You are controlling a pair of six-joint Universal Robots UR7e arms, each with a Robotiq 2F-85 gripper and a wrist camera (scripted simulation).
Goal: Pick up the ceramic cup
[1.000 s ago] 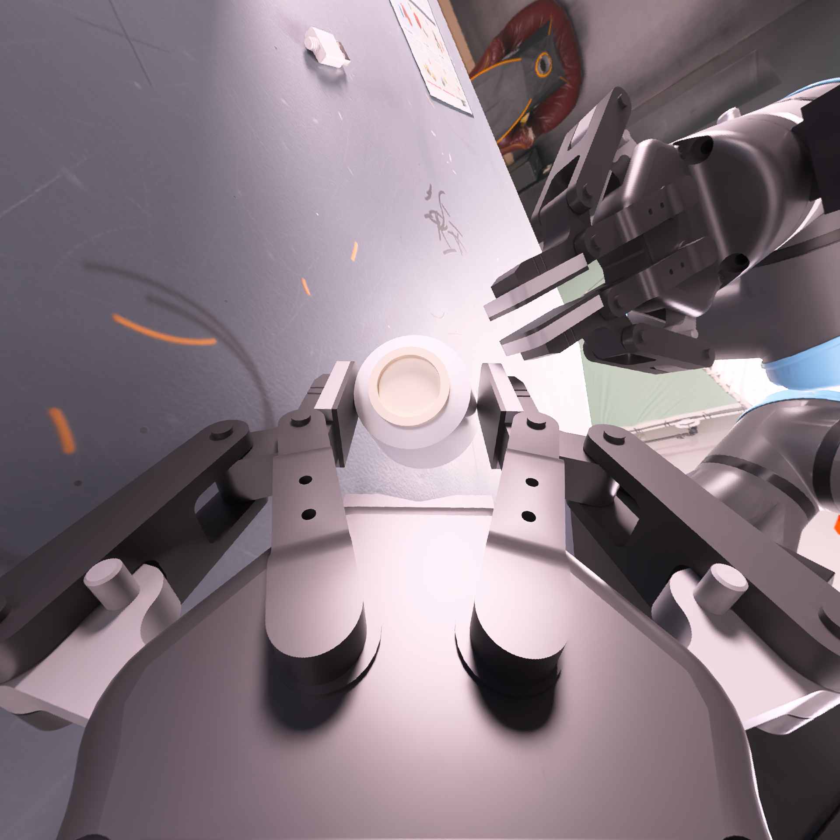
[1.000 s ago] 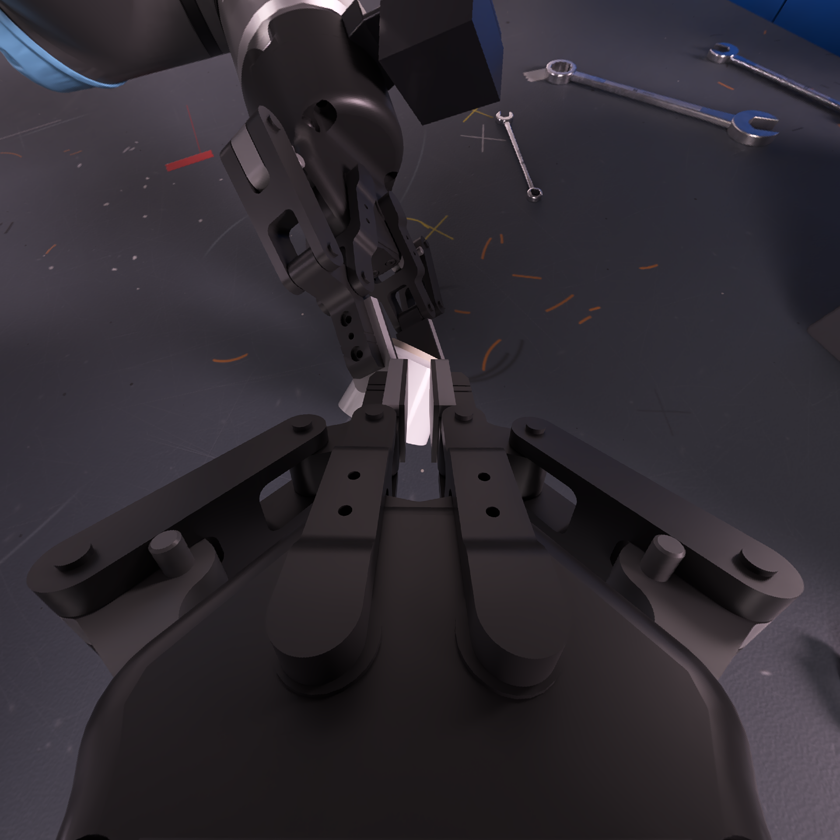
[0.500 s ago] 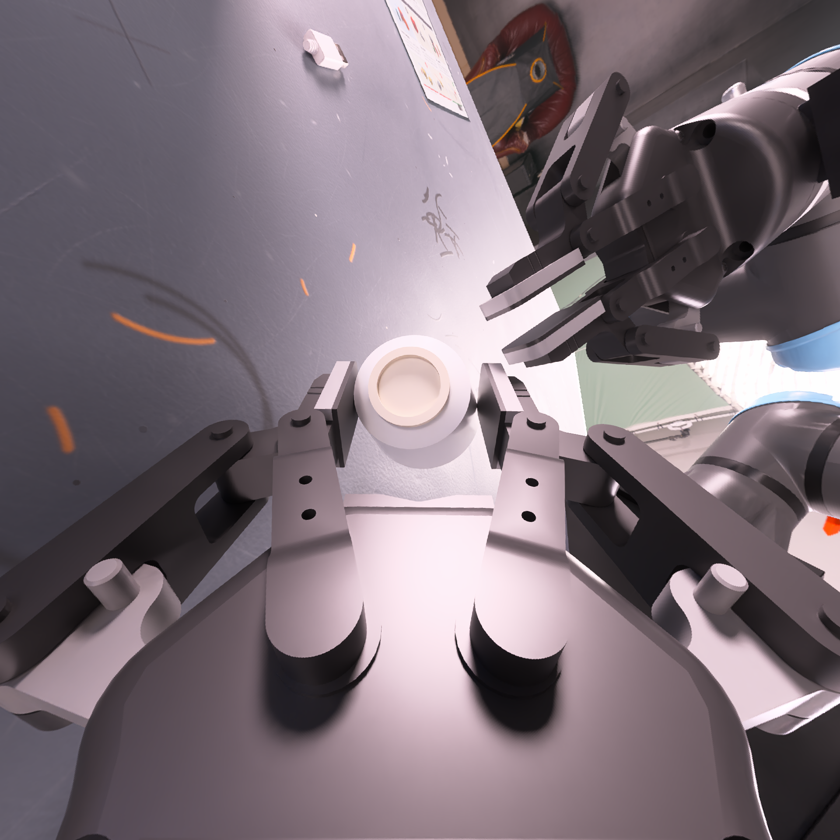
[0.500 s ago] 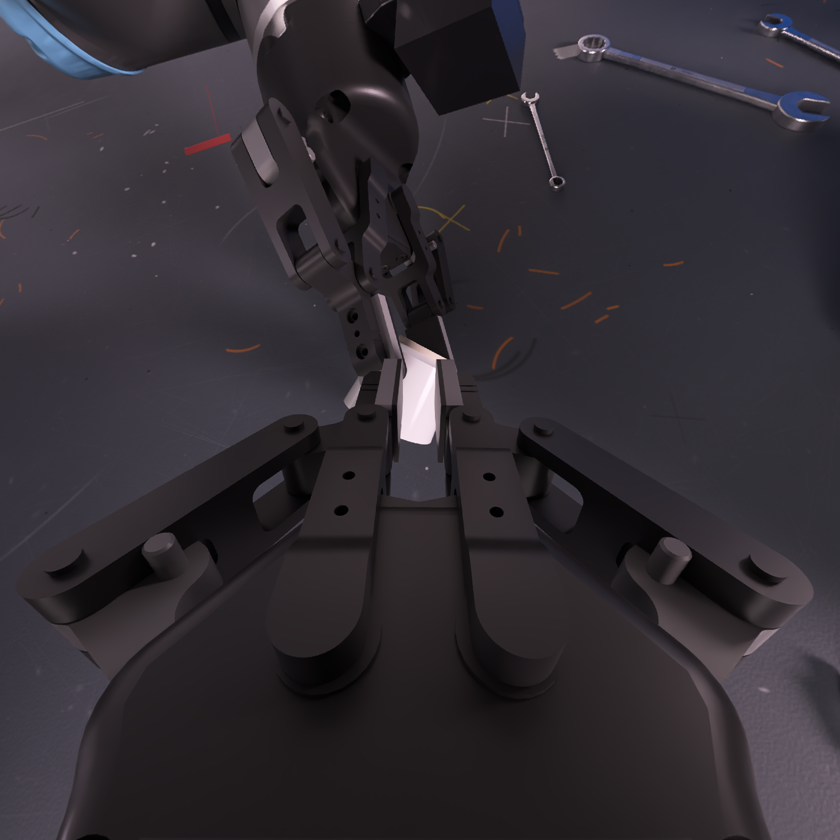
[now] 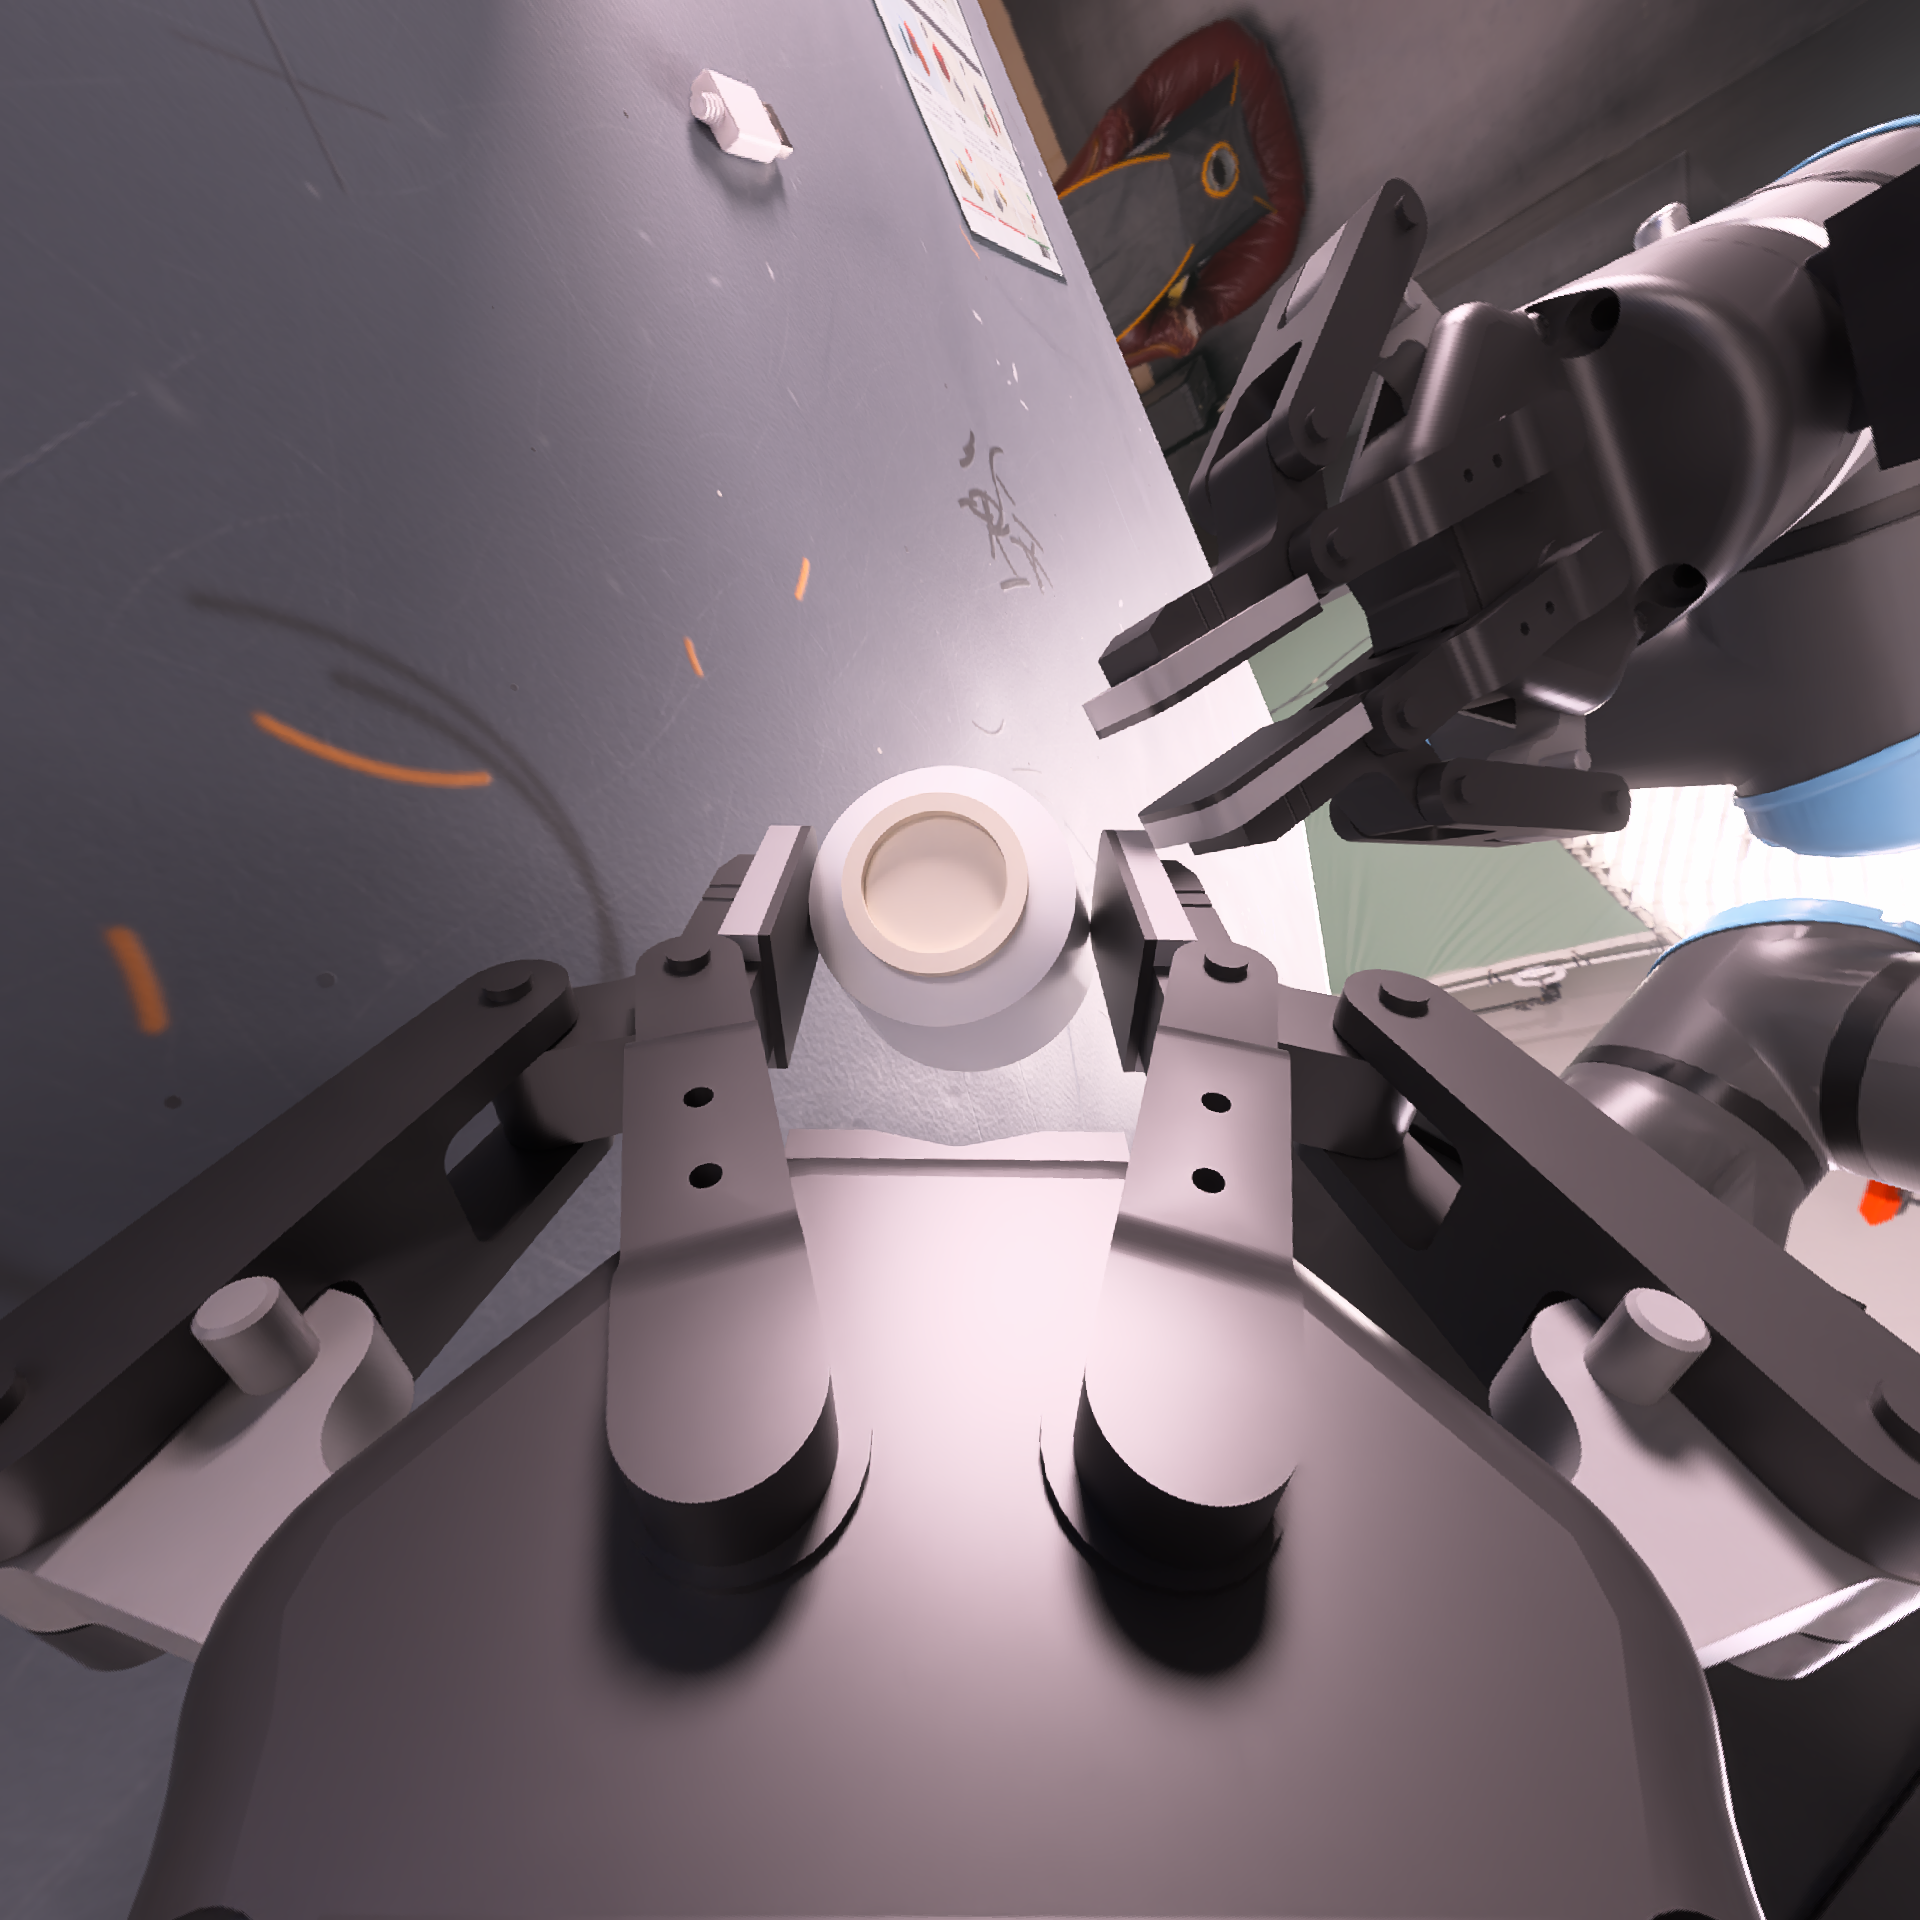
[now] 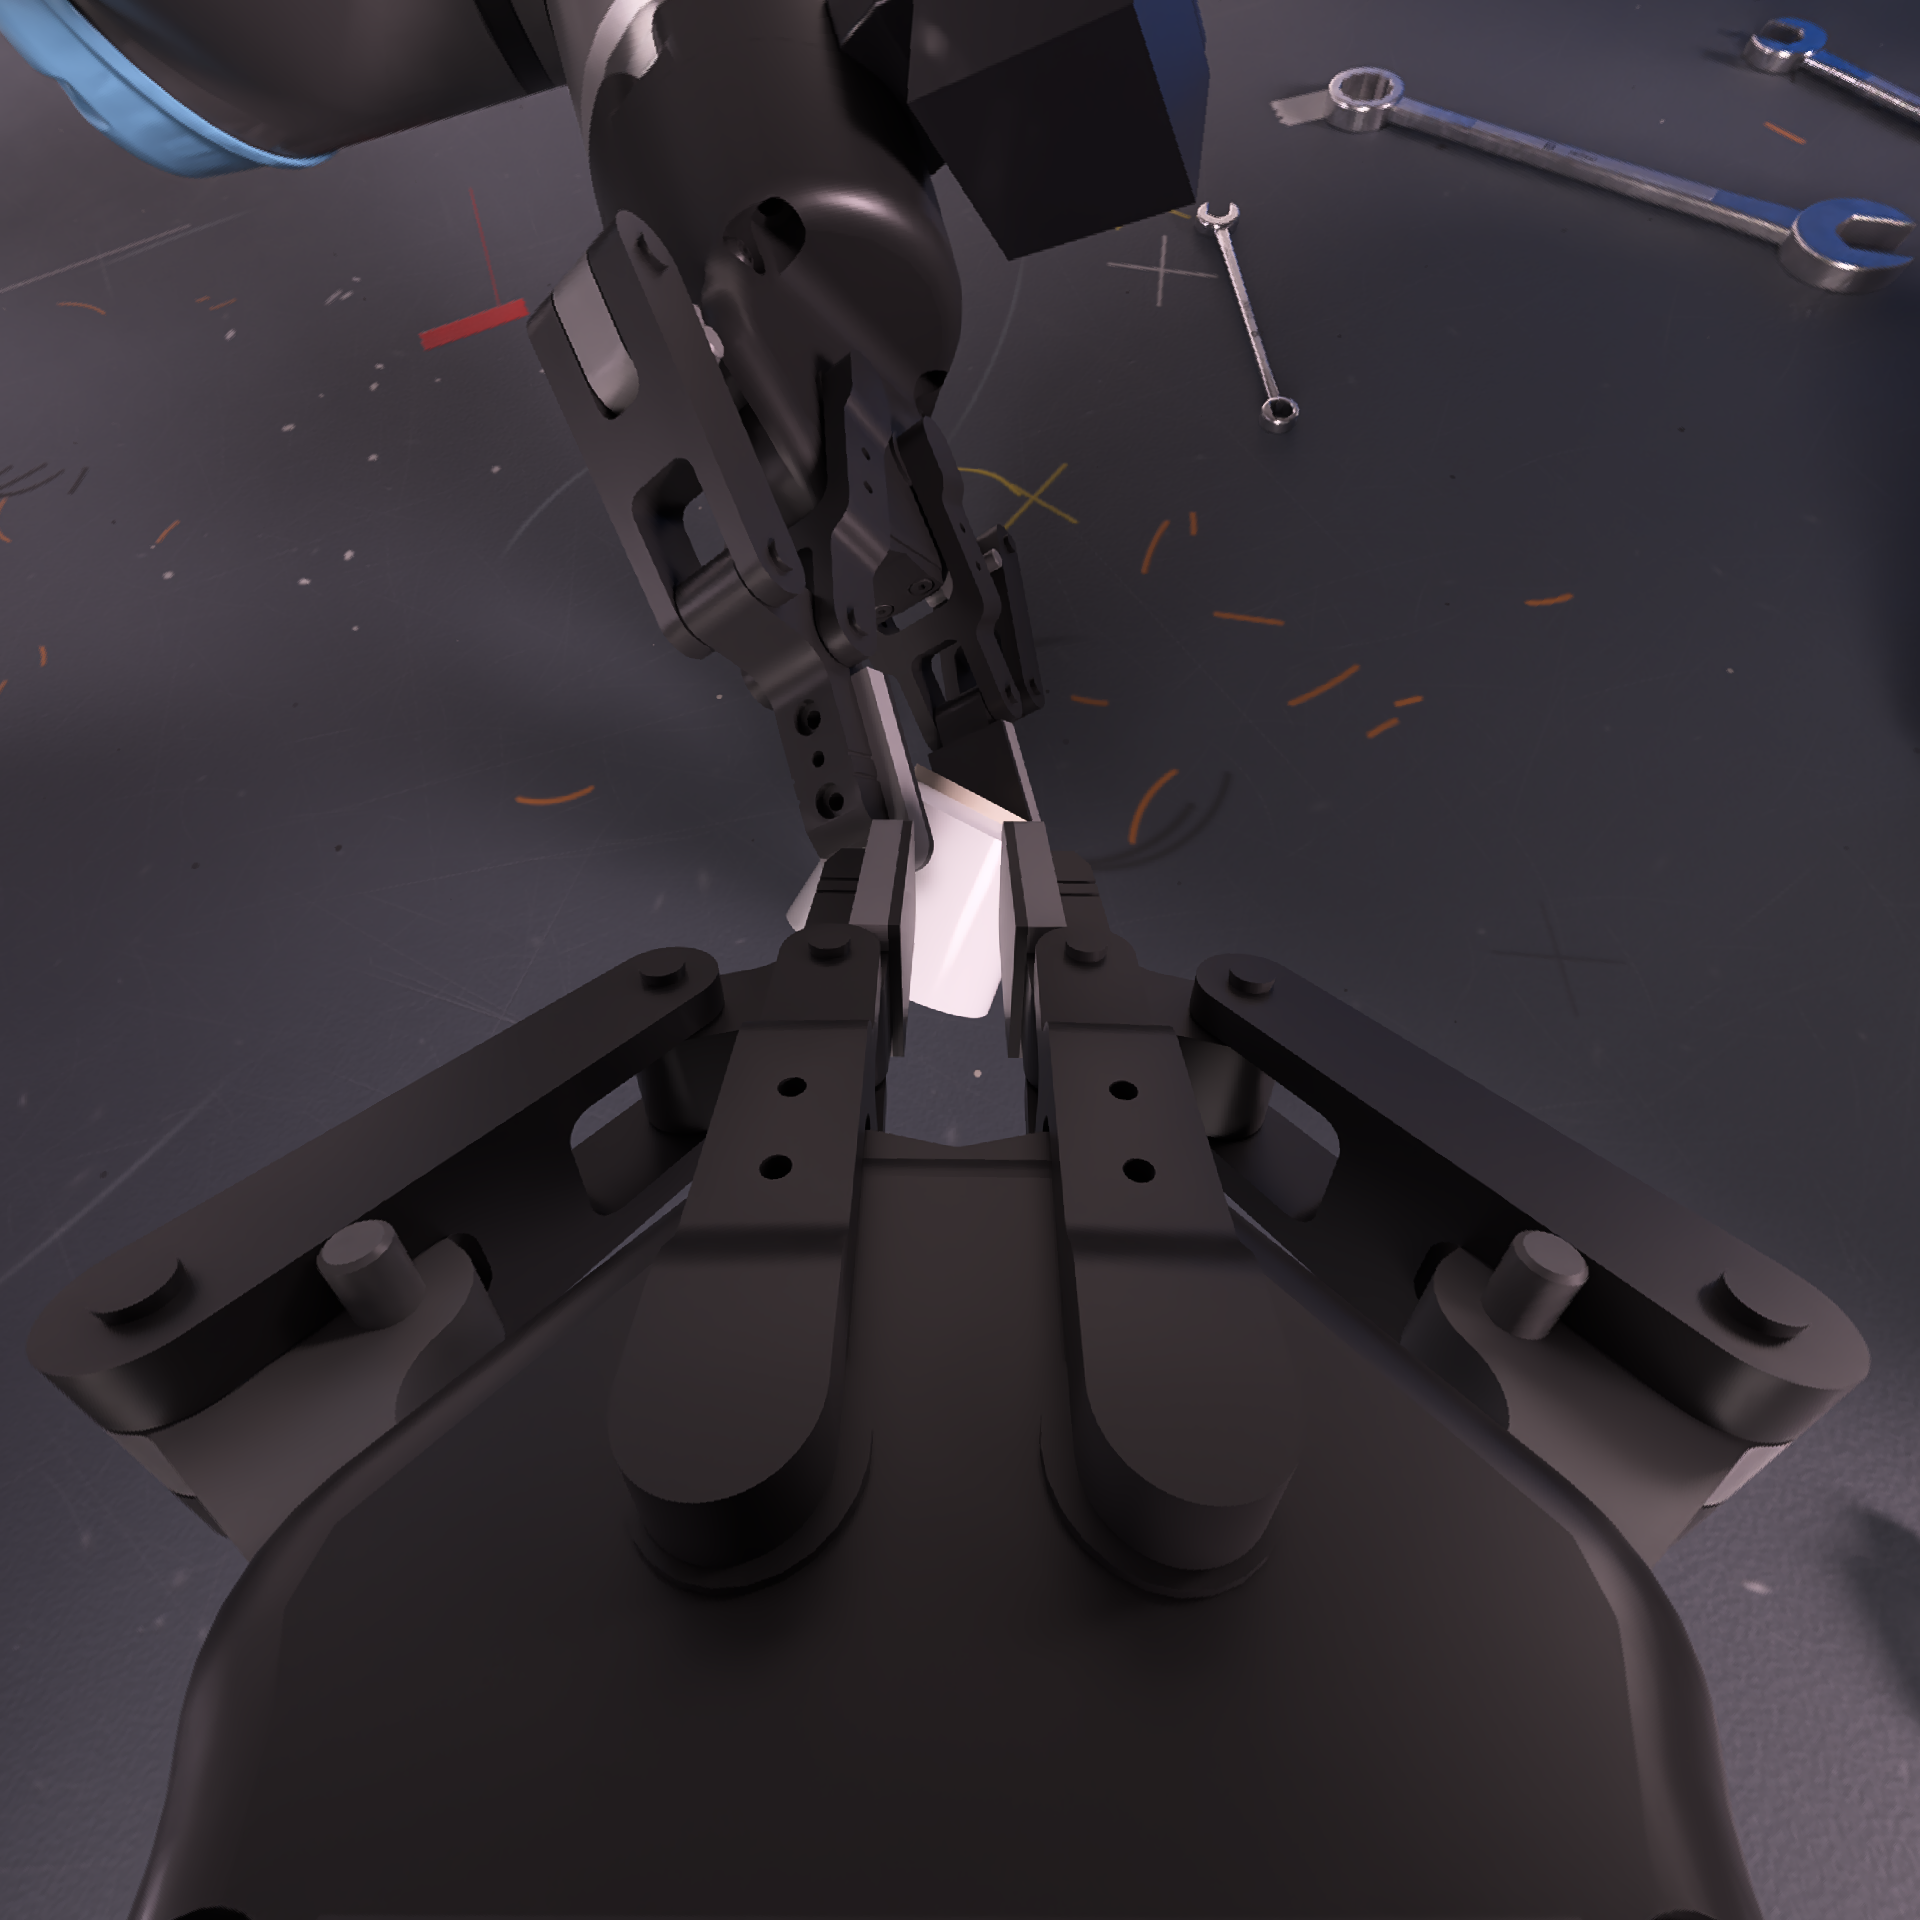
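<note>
The white ceramic cup [image 5: 940,914] is held clear of the grey table [image 5: 416,468], its beige foot ring facing my left wrist camera. My left gripper [image 5: 948,873] is shut on it, one pad on each side. My right gripper [image 5: 1132,769] hovers up and to the right of the cup, apart from it, its jaws a narrow gap apart and empty. In the right wrist view my right gripper [image 6: 956,847] points at the cup [image 6: 961,914], which shows through the gap. The left gripper [image 6: 940,805] comes down from above onto it.
Three wrenches lie on the dark table at the far right: a large one [image 6: 1600,171], a small one [image 6: 1247,312] and one at the corner [image 6: 1829,62]. A small white block [image 5: 740,127] and a printed sheet [image 5: 977,135] lie far off. The table edge runs beside the right arm.
My right gripper's jaws have parted a little and it has drawn slightly closer to the cup. My left gripper keeps its hold on the cup unchanged.
</note>
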